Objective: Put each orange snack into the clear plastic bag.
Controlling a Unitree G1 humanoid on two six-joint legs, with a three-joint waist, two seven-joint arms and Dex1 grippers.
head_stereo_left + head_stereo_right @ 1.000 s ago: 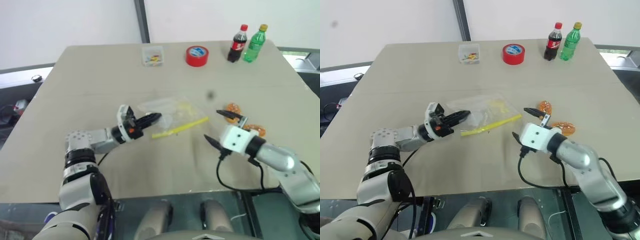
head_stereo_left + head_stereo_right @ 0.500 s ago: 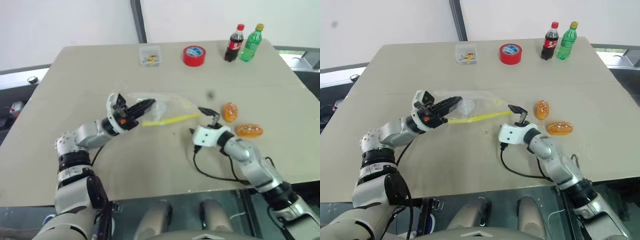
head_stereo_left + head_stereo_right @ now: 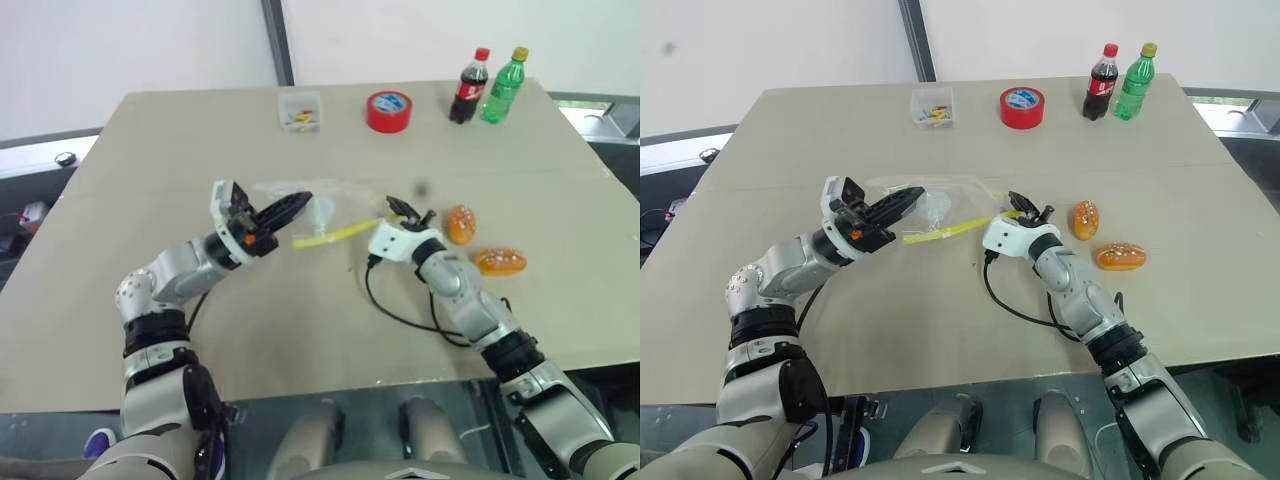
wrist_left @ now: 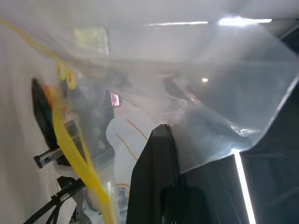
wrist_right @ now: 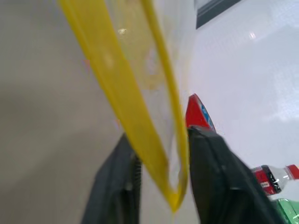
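The clear plastic bag (image 3: 322, 207) hangs above the middle of the desk (image 3: 300, 330), stretched between both tools; the left tool (image 3: 283, 210) is clamped on its left edge, the right tool (image 3: 405, 212) open around the yellow strip's end; both orange snacks (image 3: 462, 223) lie loose just right; mouth-opening underway; next, free one tool to fetch a snack.

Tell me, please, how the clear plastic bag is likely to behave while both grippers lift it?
The clear plastic bag looks thin and crinkled, so it will probably sag between the left gripper and the right gripper. Being see-through film, it seems light. Its yellow strip looks smooth, so it might slip between the fingers.
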